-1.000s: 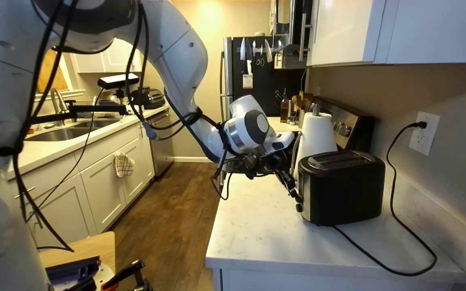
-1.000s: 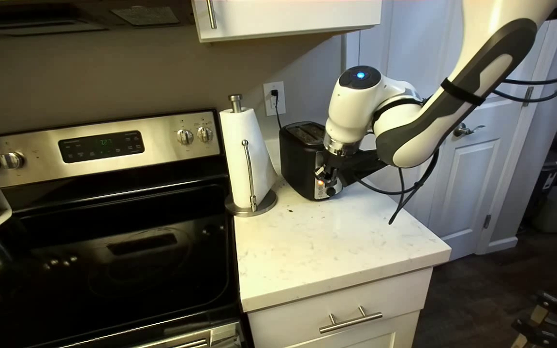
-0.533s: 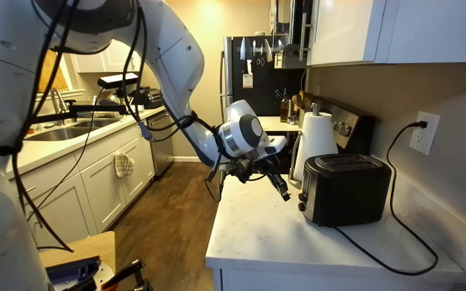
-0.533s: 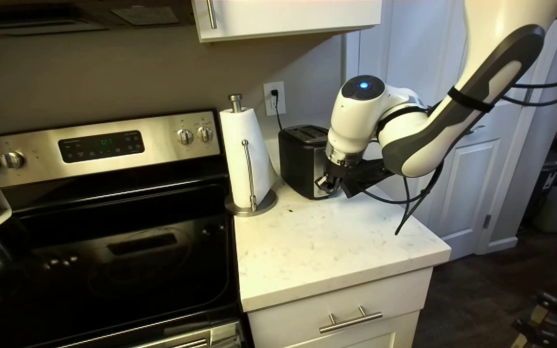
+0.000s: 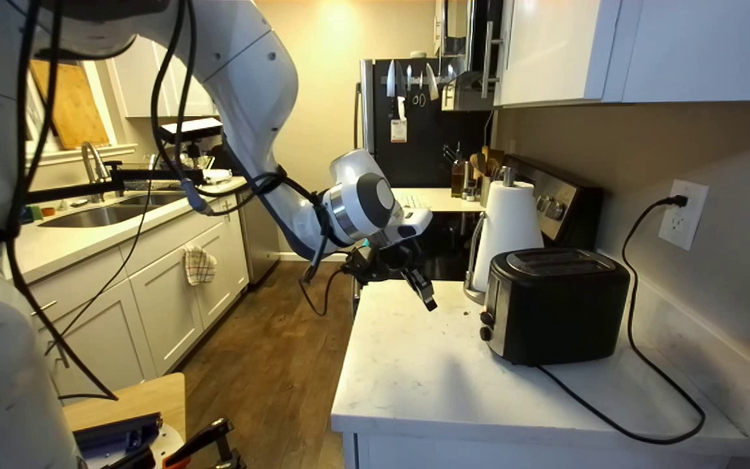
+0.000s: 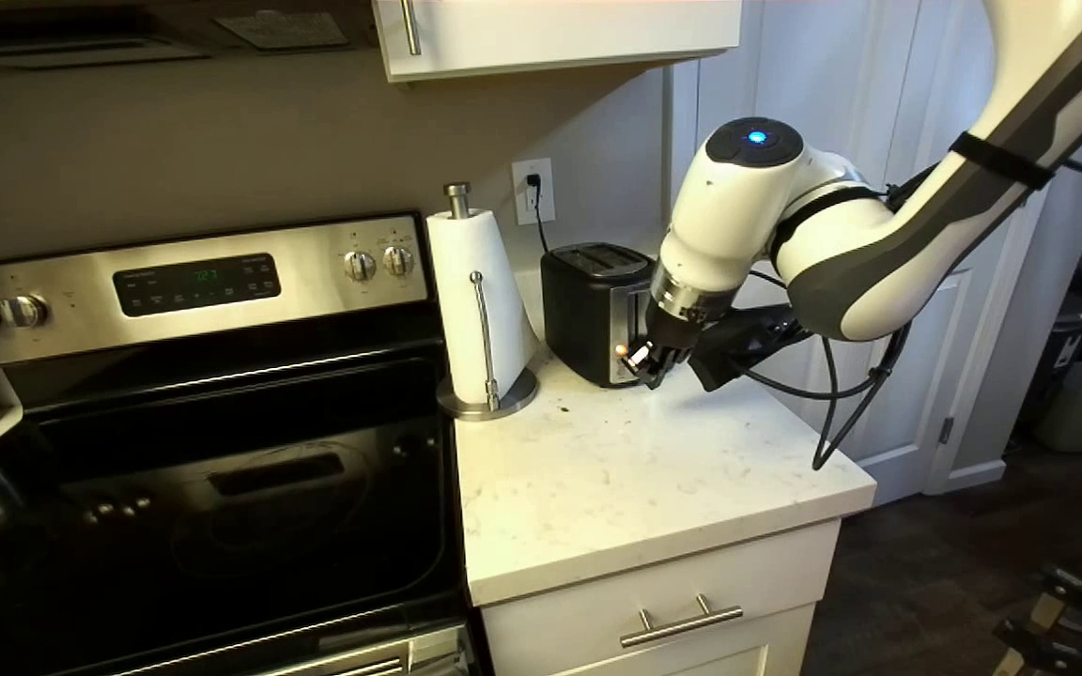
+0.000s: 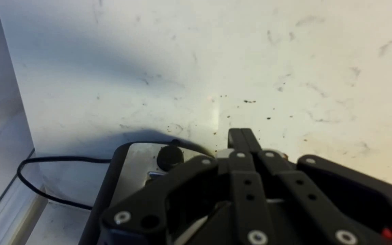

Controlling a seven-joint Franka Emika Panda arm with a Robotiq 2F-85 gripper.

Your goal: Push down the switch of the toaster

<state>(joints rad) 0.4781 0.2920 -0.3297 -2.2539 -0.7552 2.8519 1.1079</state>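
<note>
Shifted back from the toaster (image 5: 557,309) since the earlier frame, the fingers (image 7: 235,141) are hanging above the table (image 6: 663,469), pressed together on nothing, a posture I am attributing to blunt pushing, while the toaster is standing upright there, its switch (image 5: 486,318) apparently resting low near a glowing light (image 6: 621,350).

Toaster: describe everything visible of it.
The toaster looks like black plastic, with a silver, metal-looking panel at one end. Two dark knobs stick out low on the panel, and a small light there glows orange. Long slots run along its top; what is in them cannot be told. It stands upright on the counter beside the paper towel roll, its black cord running to the wall outlet. In an exterior view a gap separates it from the shut end effector.
</note>
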